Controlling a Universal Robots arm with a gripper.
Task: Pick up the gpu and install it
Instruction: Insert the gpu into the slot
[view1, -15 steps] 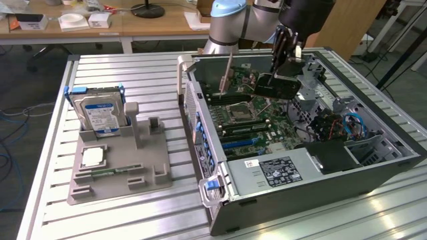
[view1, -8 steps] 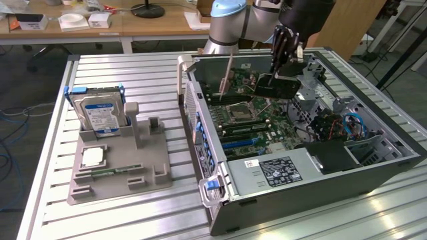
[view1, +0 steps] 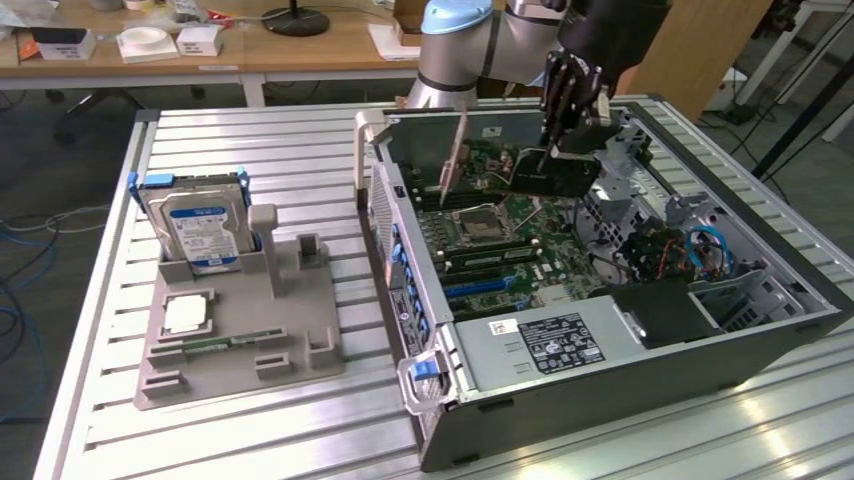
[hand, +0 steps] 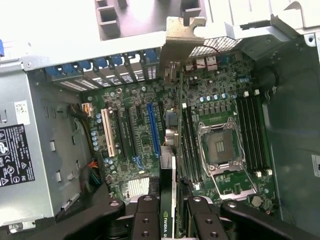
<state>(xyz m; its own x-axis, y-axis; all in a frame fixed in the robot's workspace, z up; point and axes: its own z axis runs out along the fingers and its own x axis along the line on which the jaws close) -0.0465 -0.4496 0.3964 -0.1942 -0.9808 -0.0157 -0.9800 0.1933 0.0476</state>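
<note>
Pickup looks done: the gripper (hand: 172, 210) pinches the gpu (hand: 168, 195) edge-down over the motherboard (hand: 135, 135), toward the case's (view1: 627, 400) twelve o'clock end in the exterior view, seemingly not yet seated.

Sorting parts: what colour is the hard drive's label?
Blue and white label, clearest in exterior view.
</note>
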